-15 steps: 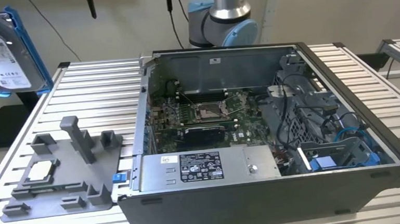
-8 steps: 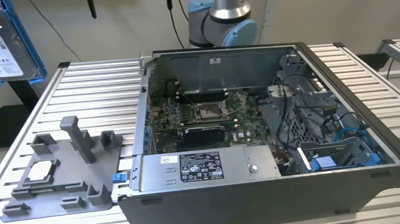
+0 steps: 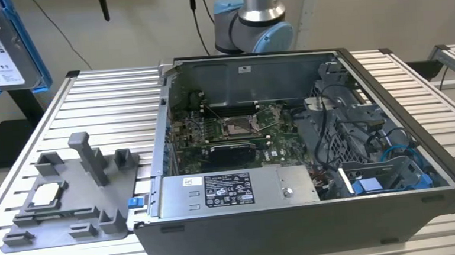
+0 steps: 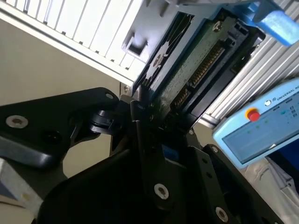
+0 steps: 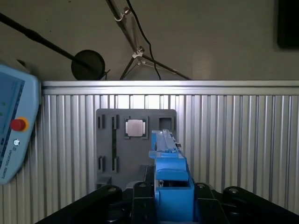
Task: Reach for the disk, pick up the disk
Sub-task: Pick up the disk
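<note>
Closed on the disk, the hand grips it in both wrist views, its black fingers pressed against either side of the bright blue frame. In the first wrist view the disk stands edge-on out of the hand, with the ribbed metal table far beneath it. Also beneath it is a grey fixture plate carrying a small silver-white square chip. In the second wrist view the disk's green circuit-board face and its row of connector pins run straight out from the hand.

In the exterior view the disk hangs upright in the air at the view's far left. It is well above the table, and its silver face and white label are turned toward the camera. Lower down, the grey fixture plate lies on the table, just beside an open computer case. A pale blue pendant rests at the table's edge.
</note>
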Robot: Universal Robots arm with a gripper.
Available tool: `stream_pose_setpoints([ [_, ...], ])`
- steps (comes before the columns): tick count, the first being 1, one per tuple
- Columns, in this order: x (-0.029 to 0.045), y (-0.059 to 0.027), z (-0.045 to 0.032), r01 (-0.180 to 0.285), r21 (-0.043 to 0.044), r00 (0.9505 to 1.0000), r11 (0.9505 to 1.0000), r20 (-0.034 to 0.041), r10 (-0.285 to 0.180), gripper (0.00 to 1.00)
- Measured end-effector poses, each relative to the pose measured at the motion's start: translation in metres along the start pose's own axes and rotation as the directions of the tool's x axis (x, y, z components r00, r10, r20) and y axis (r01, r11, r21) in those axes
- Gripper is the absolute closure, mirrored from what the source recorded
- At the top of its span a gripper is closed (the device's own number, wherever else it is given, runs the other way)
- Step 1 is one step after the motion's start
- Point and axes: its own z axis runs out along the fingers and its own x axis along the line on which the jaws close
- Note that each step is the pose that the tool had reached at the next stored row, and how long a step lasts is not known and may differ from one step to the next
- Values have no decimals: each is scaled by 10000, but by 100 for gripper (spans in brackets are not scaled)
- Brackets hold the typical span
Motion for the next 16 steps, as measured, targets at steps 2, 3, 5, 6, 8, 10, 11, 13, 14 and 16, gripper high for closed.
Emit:
stream_pose_setpoints([
  [2,2,1,-52,-1,2,10000,10000,-14,1,100],
  [3,2,1,-64,-1,2,10000,10000,-23,1,100],
  [5,2,-10,-87,0,1,10000,10000,-40,0,100],
  [6,1,-30,-92,-1,0,10000,10000,-44,1,100],
  [8,1,-89,-96,-1,-9,10000,10000,-48,1,100],
  [10,0,-178,-98,0,-30,10000,10000,-48,-1,100],
  [11,0,-224,-98,1,-42,10000,10000,-48,-1,100],
  [13,-1,-315,-100,2,-68,10000,10000,-49,-2,100],
  [14,-2,-357,-101,2,-80,10000,10000,-49,-2,100],
  [16,-3,-450,-103,4,-111,10000,9999,-49,-4,100],
])
